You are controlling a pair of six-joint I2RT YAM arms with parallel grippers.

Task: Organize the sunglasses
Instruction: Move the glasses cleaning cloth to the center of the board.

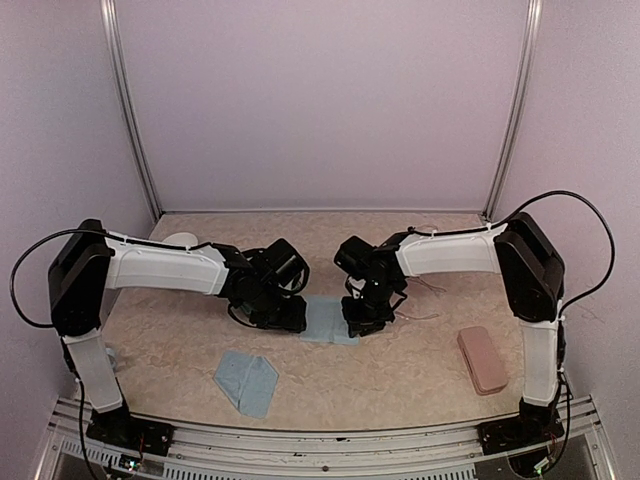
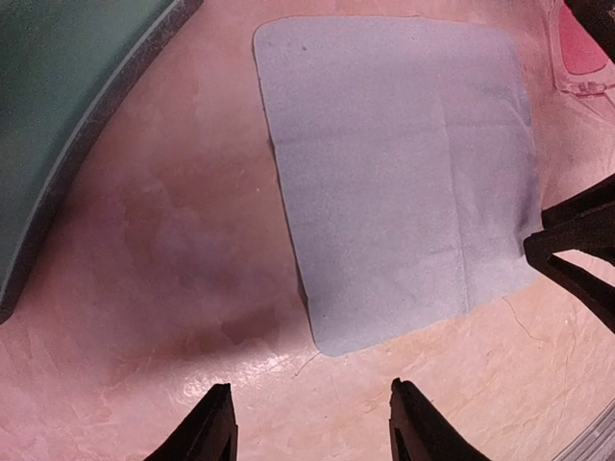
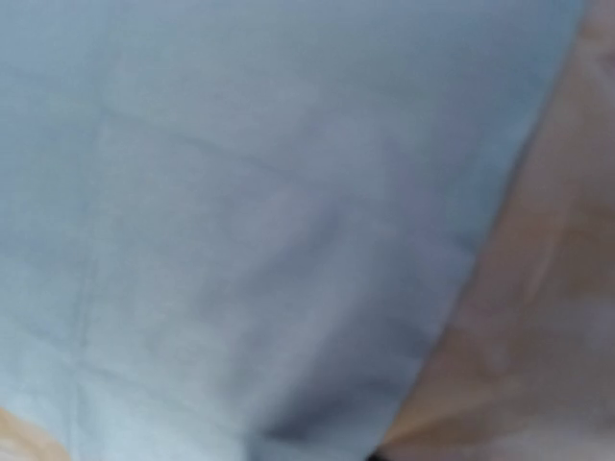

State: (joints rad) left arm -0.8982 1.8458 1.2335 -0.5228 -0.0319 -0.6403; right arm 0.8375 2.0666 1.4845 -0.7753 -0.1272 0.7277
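Note:
A light-blue cloth (image 1: 325, 320) lies flat between my two grippers and fills much of the left wrist view (image 2: 394, 163). My left gripper (image 2: 312, 423) is open and empty, low over the bare table just short of the cloth's near corner; in the top view it (image 1: 280, 312) sits at the cloth's left edge. My right gripper (image 1: 362, 318) is down at the cloth's right edge; its black fingers (image 2: 572, 240) touch that edge. The right wrist view shows blurred cloth (image 3: 240, 211) very close, with table along its right side. A pink-red pair of sunglasses (image 2: 581, 48) shows partly beyond the cloth, with thin arms (image 1: 428, 287). The pale clear-framed pair is out of view.
A second, crumpled light-blue cloth (image 1: 247, 381) lies front left. A pink oblong case (image 1: 482, 359) lies front right. A dark grey-green curved object (image 2: 58, 106) lies left of the cloth, and a pale rounded thing (image 1: 181, 240) shows behind the left arm. Walls enclose the table.

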